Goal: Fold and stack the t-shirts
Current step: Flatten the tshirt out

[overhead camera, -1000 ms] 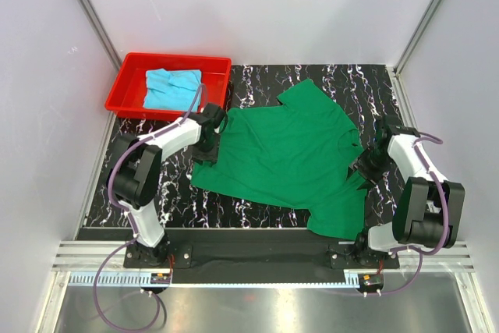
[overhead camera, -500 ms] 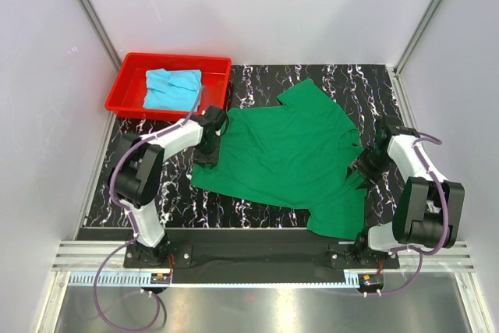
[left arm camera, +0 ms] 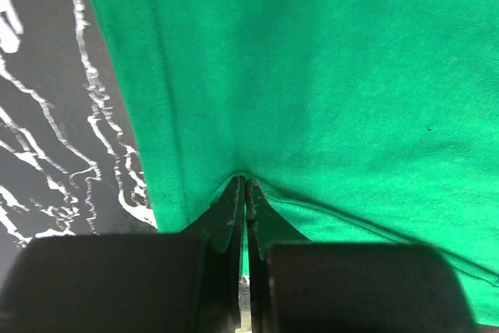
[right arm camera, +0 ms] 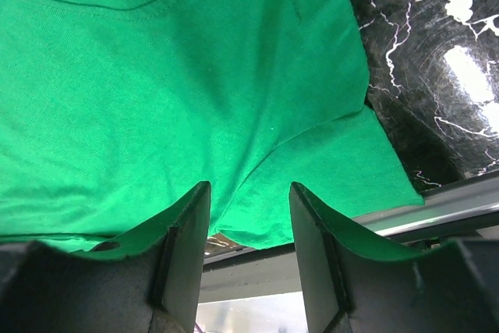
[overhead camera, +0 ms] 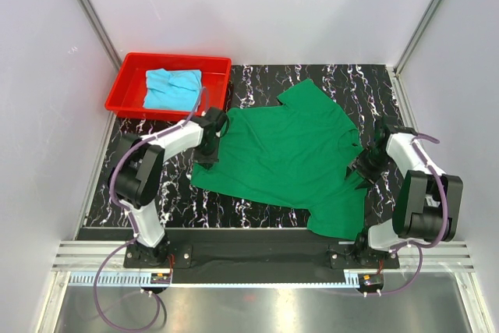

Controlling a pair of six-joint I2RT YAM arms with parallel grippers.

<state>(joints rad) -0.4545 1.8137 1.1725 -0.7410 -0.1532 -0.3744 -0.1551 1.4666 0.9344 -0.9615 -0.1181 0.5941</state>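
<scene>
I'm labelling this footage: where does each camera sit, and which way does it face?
Top: above and behind the robot, looking down on left arm, right arm, green shirt.
Left wrist: faces down; left gripper shut on the shirt's edge.
Right wrist: faces down; right gripper open at the shirt.
Shared: all show the green shirt.

A t-shirt (overhead camera: 288, 154) lies on the table (overhead camera: 171, 193), right of the tray (overhead camera: 125, 96) holding the other t-shirt (overhead camera: 171, 87).
</scene>
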